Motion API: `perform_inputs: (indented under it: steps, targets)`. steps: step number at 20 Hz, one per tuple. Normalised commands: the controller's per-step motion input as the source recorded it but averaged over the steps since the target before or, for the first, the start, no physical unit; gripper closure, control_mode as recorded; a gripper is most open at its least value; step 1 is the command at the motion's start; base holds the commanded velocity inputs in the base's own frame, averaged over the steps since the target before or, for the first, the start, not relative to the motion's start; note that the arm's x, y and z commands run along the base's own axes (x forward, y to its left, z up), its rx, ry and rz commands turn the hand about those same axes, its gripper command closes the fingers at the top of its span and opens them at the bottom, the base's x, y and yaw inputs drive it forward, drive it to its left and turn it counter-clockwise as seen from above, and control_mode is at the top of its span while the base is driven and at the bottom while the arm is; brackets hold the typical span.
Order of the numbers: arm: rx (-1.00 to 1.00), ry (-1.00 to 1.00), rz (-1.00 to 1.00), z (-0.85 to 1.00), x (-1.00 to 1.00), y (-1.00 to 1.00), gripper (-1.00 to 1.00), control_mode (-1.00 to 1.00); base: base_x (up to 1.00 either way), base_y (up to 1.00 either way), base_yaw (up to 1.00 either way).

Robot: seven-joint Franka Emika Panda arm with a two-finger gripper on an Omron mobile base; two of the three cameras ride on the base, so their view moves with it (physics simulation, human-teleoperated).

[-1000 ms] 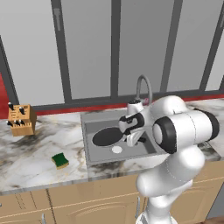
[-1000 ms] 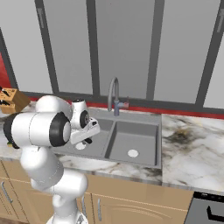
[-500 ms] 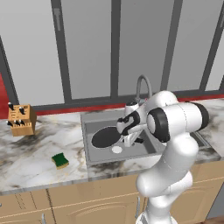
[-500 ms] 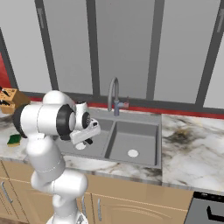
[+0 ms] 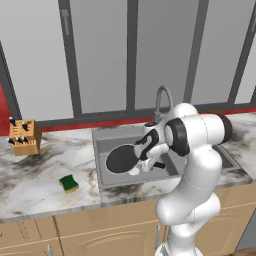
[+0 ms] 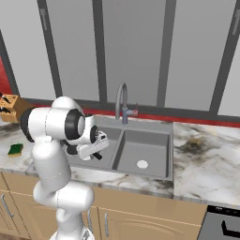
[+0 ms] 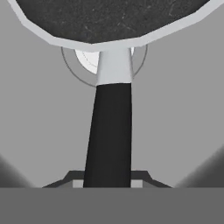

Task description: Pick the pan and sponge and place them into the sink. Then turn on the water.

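Note:
The dark round pan (image 5: 120,159) sits low in the left basin of the grey sink (image 5: 107,140). My gripper (image 5: 145,162) is shut on its black handle (image 7: 109,131), which runs up between my fingertips toward the pan (image 7: 113,17) in the hand view. The gripper (image 7: 107,179) hangs over the basin's pale drain (image 7: 87,59). From the right base view the gripper (image 6: 91,151) is at the left basin of the sink (image 6: 145,145). The green sponge (image 5: 68,183) lies on the marble counter left of the sink, also seen as the sponge (image 6: 15,150). Water is out of view at the spout.
The tall gooseneck faucet (image 5: 161,100) rises behind the sink's middle, close above my hand; the same faucet (image 6: 121,101) stands behind the divider. A wooden knife block (image 5: 24,137) stands at the counter's far left. The right basin holds only its drain (image 6: 142,164).
The arm's upper links have swung and folded more upright. The hand stays at the left basin with the pan, which has sunk slightly.

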Motion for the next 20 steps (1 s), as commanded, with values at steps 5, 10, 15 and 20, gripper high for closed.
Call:
perform_inputs:
  steps: [5,10,15,20]
  targets:
    - [0.01,0.04,0.04,-0.16,0.09,0.39,1.0,-1.0,0.0,0.0,0.0]
    - [0.01,0.03,0.04,-0.16,-0.02,0.48,1.0,-1.0,0.0,0.0,0.0]
    - [0.02,0.04,0.05,-0.13,0.02,0.28,1.0,-1.0,0.0,0.0,0.0]
    - [0.03,0.04,0.06,-0.11,0.12,0.09,-1.0,-1.0,0.0,0.0,0.0]
